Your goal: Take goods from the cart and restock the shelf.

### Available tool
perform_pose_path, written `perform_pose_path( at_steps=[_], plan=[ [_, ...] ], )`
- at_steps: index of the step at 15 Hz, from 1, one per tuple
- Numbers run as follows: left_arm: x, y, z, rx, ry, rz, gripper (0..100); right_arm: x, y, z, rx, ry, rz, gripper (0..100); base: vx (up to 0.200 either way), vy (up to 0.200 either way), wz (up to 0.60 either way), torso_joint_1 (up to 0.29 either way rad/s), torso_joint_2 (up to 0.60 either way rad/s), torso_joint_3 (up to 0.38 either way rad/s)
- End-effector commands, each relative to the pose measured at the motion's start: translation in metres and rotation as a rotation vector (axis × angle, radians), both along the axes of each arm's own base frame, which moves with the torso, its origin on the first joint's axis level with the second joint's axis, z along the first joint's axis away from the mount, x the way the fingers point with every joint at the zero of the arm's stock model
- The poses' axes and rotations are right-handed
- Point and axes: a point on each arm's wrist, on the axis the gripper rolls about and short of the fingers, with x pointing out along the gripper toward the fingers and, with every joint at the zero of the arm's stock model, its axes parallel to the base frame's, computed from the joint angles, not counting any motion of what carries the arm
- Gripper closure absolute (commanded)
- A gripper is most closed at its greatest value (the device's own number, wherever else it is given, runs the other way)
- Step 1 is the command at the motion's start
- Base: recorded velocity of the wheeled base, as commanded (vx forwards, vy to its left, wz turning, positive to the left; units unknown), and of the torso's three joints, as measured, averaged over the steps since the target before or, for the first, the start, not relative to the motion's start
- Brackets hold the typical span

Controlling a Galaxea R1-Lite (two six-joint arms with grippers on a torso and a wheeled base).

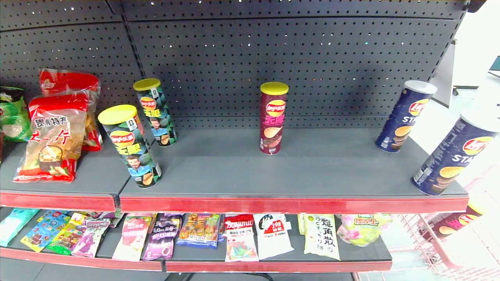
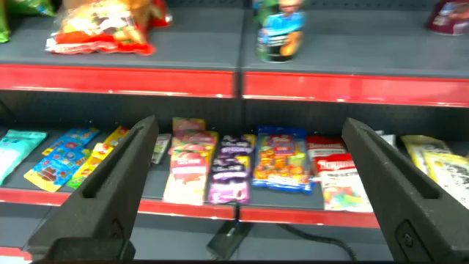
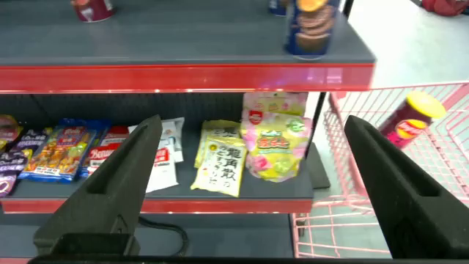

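Right wrist view: right end effector spread, empty; you should drop into the cart, grab red can mid-body

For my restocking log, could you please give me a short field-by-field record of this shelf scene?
upper shelf: green cans left, maroon can centre, blue cans right, all standing
lower shelf: flat snack packets
cart: pink, holds a yellow-lidded can
left claw: open, empty
right claw: open, empty
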Motion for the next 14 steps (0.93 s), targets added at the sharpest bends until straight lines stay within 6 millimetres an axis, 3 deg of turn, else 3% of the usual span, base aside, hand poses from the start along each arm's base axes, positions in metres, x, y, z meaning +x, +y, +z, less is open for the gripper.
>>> perform_pose_path(
  at_steps=[1,14],
  plan=[
    [0.0001,0.0000,0.0001,0.000,0.001,0.000,0,0.0000,0.0000,0.0001,0.000,0.000,-0.001,0,0.000,-0.200,0.00,0.002,0.00,0.007],
    [0.0000,0.0000,0.0000,0.000,-0.001,0.000,0,0.0000,0.0006,0.0002,0.003,-0.002,0.023,0,0.000,-0.200,0.00,0.003,0.00,0.003]
  ],
)
